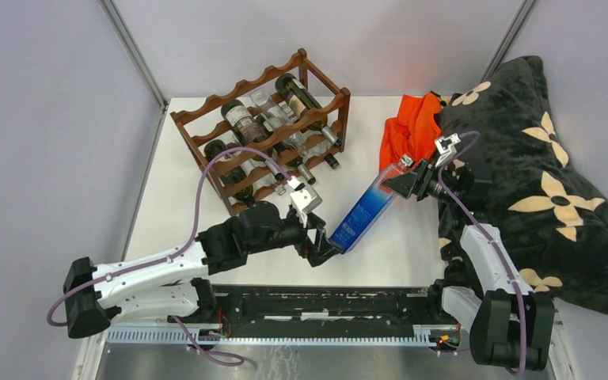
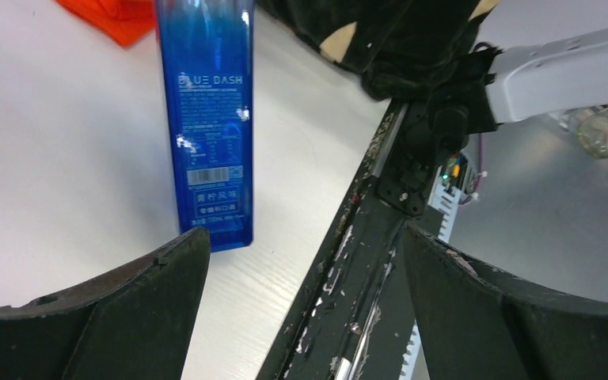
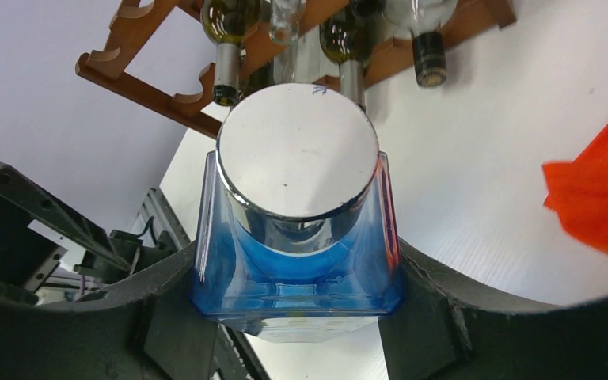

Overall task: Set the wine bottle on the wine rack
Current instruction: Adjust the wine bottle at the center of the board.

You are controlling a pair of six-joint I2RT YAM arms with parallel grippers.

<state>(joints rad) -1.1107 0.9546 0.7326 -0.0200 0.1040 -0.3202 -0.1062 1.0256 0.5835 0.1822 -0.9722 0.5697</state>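
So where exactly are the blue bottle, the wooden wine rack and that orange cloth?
blue bottle [image 1: 366, 208]: top external view, on the middle of its body.
wine rack [image 1: 245, 83]: top external view, on its wavy top back rail.
orange cloth [image 1: 408, 127]: top external view, on the middle of the fabric.

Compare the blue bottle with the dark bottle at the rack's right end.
Shape: the blue bottle is square-sided with a wide silver cap; the dark bottle is round with a narrow neck.
Colour: the blue bottle is clear blue, the dark bottle blackish.
Place: the blue bottle is off the wine rack, right gripper shut on its cap end; the dark bottle rests in the rack.
Neither stands upright.
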